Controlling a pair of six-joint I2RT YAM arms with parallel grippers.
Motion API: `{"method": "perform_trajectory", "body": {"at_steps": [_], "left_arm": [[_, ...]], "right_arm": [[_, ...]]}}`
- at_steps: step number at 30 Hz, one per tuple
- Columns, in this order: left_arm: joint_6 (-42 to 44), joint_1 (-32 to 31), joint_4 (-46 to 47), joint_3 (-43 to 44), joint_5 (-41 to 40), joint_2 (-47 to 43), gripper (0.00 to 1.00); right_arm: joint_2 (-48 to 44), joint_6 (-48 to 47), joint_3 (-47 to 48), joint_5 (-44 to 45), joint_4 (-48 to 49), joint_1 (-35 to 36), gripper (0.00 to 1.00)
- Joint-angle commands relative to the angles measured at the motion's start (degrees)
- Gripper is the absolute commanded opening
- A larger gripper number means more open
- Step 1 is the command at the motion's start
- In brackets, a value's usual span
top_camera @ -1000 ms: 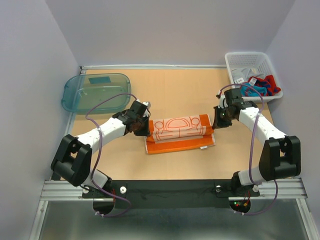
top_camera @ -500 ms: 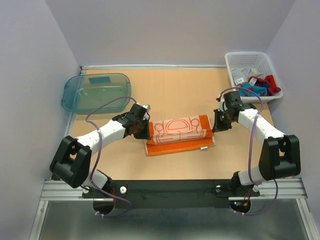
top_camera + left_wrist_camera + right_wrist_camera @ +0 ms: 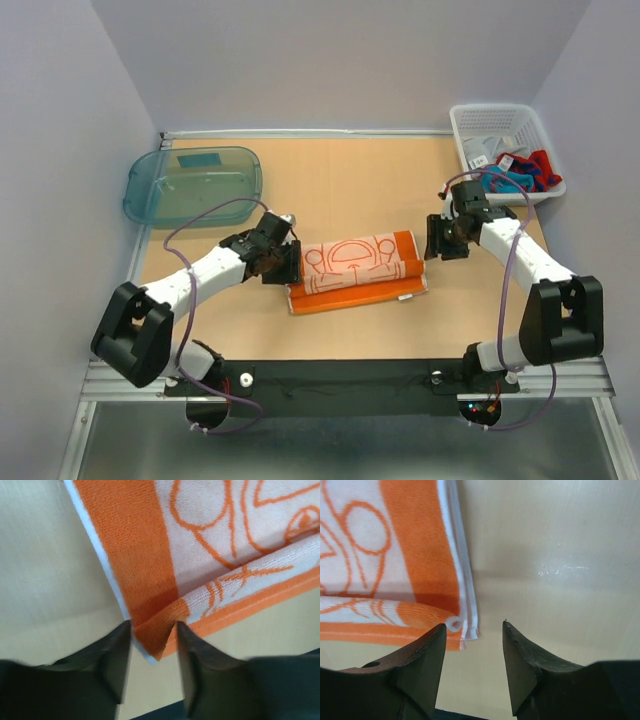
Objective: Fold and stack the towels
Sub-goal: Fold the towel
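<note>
Clearly only the first towel is under way. The orange towel (image 3: 355,265) lies at the centre of the top view, doubled over once, with a strip of the lower layer showing along its lower edge. The left gripper (image 3: 152,630) stands spread with the towel's corner lying between its fingers, not pinched as far as I can judge. The right gripper (image 3: 472,630) is spread too, the towel's edge just beside one finger. The other towels (image 3: 520,172) sit bunched and unfolded in the white basket (image 3: 470,125) at upper right. No stack exists yet.
</note>
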Motion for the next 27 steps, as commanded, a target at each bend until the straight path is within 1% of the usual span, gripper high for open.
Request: {"method": "perform_trajectory", "body": {"at_steps": [1,3,6,9,14,15,17,18,20,21,27], "left_arm": [[-2.09,-0.85,-2.08,5.43,-1.38,-7.18,0.66],[-3.58,-1.11,-2.26,7.62,-1.73,-8.68,0.7],[-4.29,-1.38,-1.64,10.0,-2.08,-8.52,0.7],[-4.11,-1.82,-1.29,11.76,-2.61,-4.41,0.69],[-5.25,-5.5,-0.85,11.68,-2.79,0.0,0.6],[-6.12,-7.25,-0.68,11.07,-2.79,0.27,0.57],[-7.36,-8.75,0.46,8.35,-2.61,0.71,0.54],[-8.67,-9.89,0.99,5.9,-2.44,0.71,0.51],[-9.82,-10.95,2.22,3.34,-2.17,0.54,0.47],[-10.43,-11.48,2.57,0.63,-2.09,0.36,0.45],[-12.99,-11.57,7.58,-8.52,-0.24,-0.87,0.42]], "right_arm": [[-4.45,1.34,5.88,-2.51,1.49,1.76,0.55],[-4.11,2.3,7.9,-2.87,1.57,3.34,0.54],[-2.27,3.53,9.75,-2.34,2.01,6.67,0.54],[1.68,5.11,11.51,-0.76,2.71,10.72,0.54],[3.89,8.89,8.36,0.82,5.35,15.72,0.53],[3.72,10.03,6.26,0.82,6.31,16.17,0.53],[2.23,11.27,3.27,0.65,7.37,16.79,0.52],[0.57,12.49,-0.14,0.73,8.16,16.88,0.52],[-1.2,13.81,-3.32,1.52,8.95,16.97,0.52],[-2.34,15.3,-6.82,1.79,9.57,16.88,0.52],[-5.95,22.59,-16.16,7.14,12.11,16.7,0.51]]}}
